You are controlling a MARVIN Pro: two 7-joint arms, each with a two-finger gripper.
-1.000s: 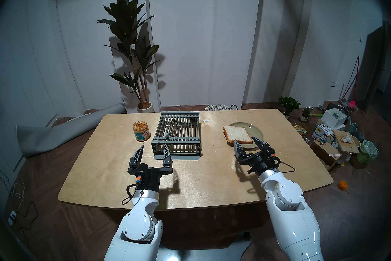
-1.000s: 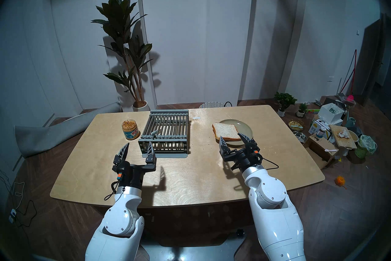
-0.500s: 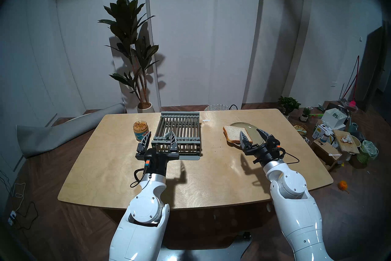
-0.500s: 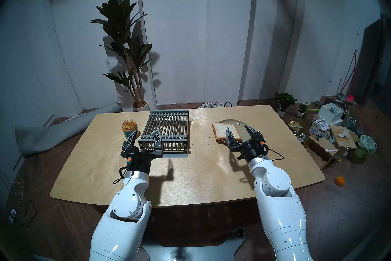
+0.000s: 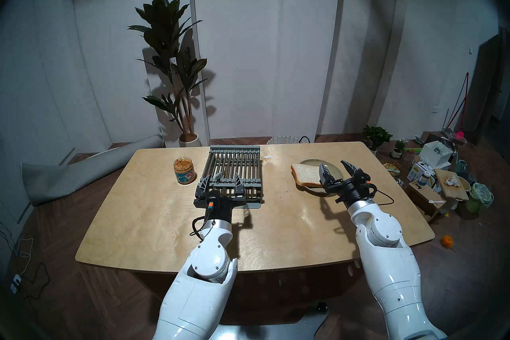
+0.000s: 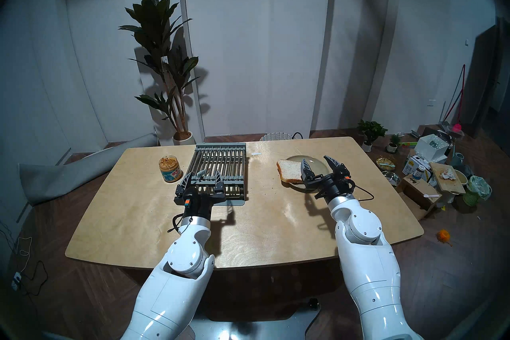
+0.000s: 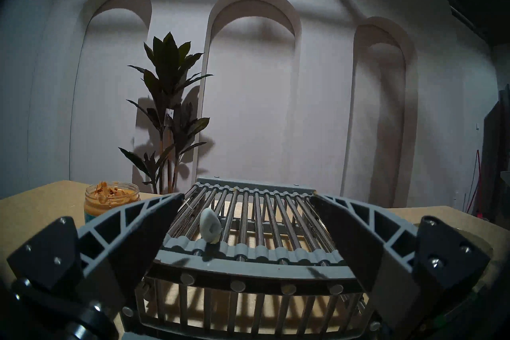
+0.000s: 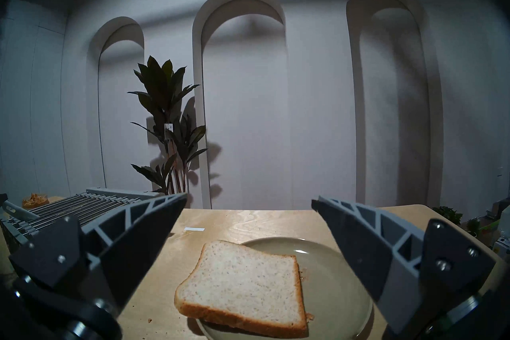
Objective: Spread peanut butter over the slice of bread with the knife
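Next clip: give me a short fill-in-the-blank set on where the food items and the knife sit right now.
1. The slice of bread lies partly on the round green ____.
2. The knife rests on top of the grey slatted ____.
3. The peanut butter jar stands with its lid ____.
4. The left tool and right tool both hold ____.

Missing words: plate; rack; off; nothing

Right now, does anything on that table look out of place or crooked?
Yes: the slice of bread sits askew, half on the plate, its left part overhanging the rim onto the table. The knife lies on the grey rack.
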